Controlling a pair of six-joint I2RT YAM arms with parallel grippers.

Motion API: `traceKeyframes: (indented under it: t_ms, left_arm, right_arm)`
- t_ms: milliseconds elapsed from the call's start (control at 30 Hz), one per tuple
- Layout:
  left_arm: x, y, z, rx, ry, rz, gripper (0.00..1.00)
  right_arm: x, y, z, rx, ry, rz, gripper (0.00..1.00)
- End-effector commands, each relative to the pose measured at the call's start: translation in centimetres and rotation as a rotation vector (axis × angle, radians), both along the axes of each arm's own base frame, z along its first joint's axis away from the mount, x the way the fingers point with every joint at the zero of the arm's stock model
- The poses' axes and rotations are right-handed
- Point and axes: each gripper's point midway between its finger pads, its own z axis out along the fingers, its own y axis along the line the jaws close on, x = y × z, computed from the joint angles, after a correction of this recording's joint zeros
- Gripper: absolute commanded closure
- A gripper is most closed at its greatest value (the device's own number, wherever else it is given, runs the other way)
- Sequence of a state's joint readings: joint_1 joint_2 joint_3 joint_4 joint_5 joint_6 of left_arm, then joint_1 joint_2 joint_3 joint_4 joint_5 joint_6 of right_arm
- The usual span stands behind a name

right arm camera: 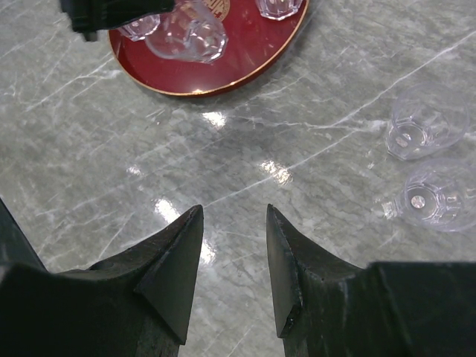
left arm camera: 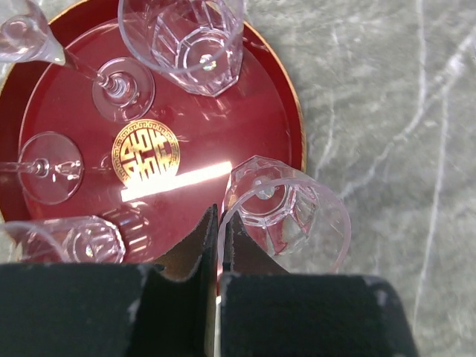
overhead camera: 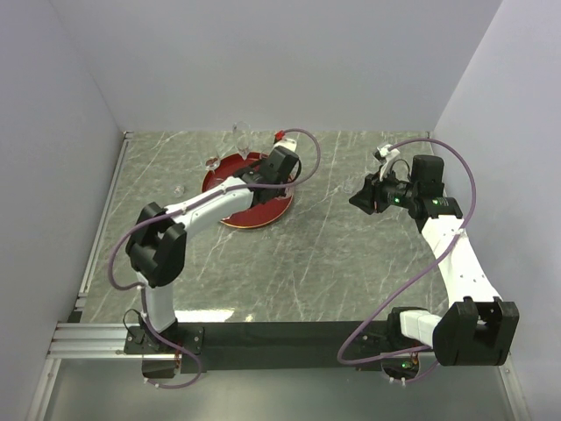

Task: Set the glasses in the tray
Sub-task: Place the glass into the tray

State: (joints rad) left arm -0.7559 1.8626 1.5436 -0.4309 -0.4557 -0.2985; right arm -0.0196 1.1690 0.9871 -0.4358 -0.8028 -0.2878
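**Hidden or unclear.** In the overhead view the left arm [overhead camera: 206, 206] covers most of the tray [overhead camera: 263, 215], so the glasses on it cannot be counted there. In the left wrist view, 2 stemmed glasses [left arm camera: 123, 89] show their round feet plainly, but their bowls are cut by the frame edge. 1 short glass [left arm camera: 74, 239] is partly behind the claw housing. A glare streak crosses the tray floor.

**Surface and room.** Grey-green marbled table [overhead camera: 333, 254], with plain white walls [overhead camera: 263, 53] on 3 sides.

**Tray.** Dark red with a gilt rim and a gold emblem [left arm camera: 145, 152], lying on the far left part of the table. A wide faceted glass [left arm camera: 190, 37] stands on it. 2 loose glasses [right arm camera: 428, 123] lie side by side on bare table, well apart from the tray.

**Left claw** [left arm camera: 220, 223]. Closed on the wall of a tumbler [left arm camera: 286, 219], with 1 finger inside the rim and 1 outside. The tumbler sits over the tray's edge. Whether it rests there or hangs lifted cannot be told.

**Right claw** [right arm camera: 234, 223]. Jaws partly apart with nothing between them, above bare table and well apart from the tray.
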Motion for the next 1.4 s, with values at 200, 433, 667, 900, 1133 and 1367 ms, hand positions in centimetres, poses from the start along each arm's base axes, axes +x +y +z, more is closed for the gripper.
traceKeyframes:
  t_ms: [200, 433, 667, 900, 1133, 1367]
  left_arm:
    - [3.8, -1.0, -0.4, -0.089, -0.007, 0.046, 1.0]
    - [5.1, -1.2, -1.9, -0.099, 0.013, 0.059, 1.0]
    - [6.1, -1.1, -3.0, -0.107, 0.031, 0.07, 1.0]
    - [6.7, -1.0, -4.0, -0.11, 0.046, 0.079, 0.96]
    - [6.9, -1.2, -4.5, -0.108, 0.058, 0.068, 0.77]
    - [6.5, -1.1, -3.6, -0.117, 0.047, 0.054, 0.54]
  right_arm:
    - [0.3, -0.4, -0.5, -0.013, -0.01, -0.003, 0.53]
    - [0.4, -0.4, -0.5, -0.018, -0.01, -0.005, 0.53]
    - [0.5, -0.5, -0.6, -0.02, -0.008, -0.008, 0.53]
    - [0.5, -0.5, -0.7, -0.021, -0.008, -0.008, 0.53]
    - [0.5, -0.5, -0.7, -0.022, -0.005, -0.011, 0.53]
    - [0.5, -0.5, -0.8, -0.022, -0.002, -0.011, 0.53]
